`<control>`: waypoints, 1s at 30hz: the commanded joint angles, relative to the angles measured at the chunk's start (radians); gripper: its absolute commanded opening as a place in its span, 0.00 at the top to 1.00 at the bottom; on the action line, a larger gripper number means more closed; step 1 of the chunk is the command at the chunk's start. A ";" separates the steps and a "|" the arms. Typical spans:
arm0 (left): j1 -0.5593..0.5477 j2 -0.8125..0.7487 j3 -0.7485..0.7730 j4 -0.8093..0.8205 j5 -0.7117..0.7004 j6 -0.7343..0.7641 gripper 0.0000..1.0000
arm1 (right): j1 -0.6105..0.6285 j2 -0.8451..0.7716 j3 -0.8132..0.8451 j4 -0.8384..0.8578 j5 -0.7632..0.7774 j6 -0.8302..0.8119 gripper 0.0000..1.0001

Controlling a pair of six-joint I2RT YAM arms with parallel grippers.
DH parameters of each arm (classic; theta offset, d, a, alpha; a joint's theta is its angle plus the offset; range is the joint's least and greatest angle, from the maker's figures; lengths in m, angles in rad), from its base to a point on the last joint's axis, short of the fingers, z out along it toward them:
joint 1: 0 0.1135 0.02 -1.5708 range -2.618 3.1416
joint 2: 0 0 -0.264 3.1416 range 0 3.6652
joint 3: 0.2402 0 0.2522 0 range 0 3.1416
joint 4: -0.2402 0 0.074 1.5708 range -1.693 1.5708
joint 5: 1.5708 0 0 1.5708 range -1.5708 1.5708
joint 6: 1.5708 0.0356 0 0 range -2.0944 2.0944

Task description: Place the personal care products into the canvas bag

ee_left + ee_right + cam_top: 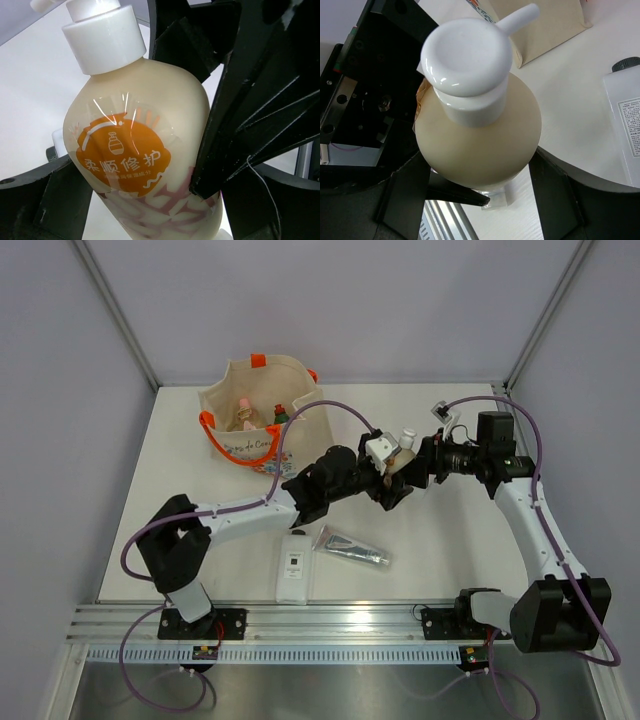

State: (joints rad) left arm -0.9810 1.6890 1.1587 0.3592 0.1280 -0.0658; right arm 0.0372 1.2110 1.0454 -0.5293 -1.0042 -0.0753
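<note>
A beige bottle (pixel 405 455) with a white pump cap hangs in the air over the table's middle, where both grippers meet. My right gripper (pixel 420 466) is shut on its belly (pixel 480 135), a finger pressing each side. My left gripper (pixel 392 486) is shut on the same bottle (pixel 135 130), its fingers against either side and the right gripper's black finger (pixel 240 125) between. The canvas bag (pixel 255 445) stands open at the back left, with a peach pink-capped bottle (pixel 245 412) and a green red-capped bottle (pixel 281 415) inside it.
A flat white bottle (pixel 293 570) lies near the front edge, also seen in the right wrist view (pixel 625 120). A silver tube (pixel 352 547) lies just right of it. The aluminium rail (pixel 330 625) runs along the near edge.
</note>
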 commanded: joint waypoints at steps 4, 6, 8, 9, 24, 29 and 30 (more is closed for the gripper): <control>-0.013 -0.040 0.009 0.046 -0.057 -0.014 0.88 | 0.047 -0.076 0.059 0.034 -0.129 -0.024 0.49; -0.012 -0.072 -0.014 0.037 -0.071 -0.015 1.00 | 0.047 -0.070 0.083 -0.004 -0.114 -0.076 0.30; 0.013 -0.133 -0.066 0.035 -0.054 -0.046 1.00 | 0.046 -0.073 0.123 -0.061 -0.082 -0.110 0.00; 0.022 -0.156 -0.083 0.032 -0.044 -0.058 1.00 | 0.046 -0.076 0.140 -0.098 -0.065 -0.151 0.00; 0.182 -0.466 -0.252 -0.120 0.117 -0.144 1.00 | 0.021 -0.099 0.119 -0.064 -0.051 -0.185 0.01; 0.183 -0.433 -0.301 -0.095 0.191 -0.114 0.99 | 0.016 -0.058 0.146 -0.211 0.044 -0.370 0.00; 0.183 -0.431 -0.304 -0.115 0.196 -0.106 0.98 | 0.015 -0.045 0.163 -0.327 0.074 -0.423 0.01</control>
State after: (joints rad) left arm -0.8013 1.2362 0.8772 0.2501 0.2569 -0.1921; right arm 0.0589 1.1385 1.1633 -0.6815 -1.0000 -0.3325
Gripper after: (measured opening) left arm 0.764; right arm 0.993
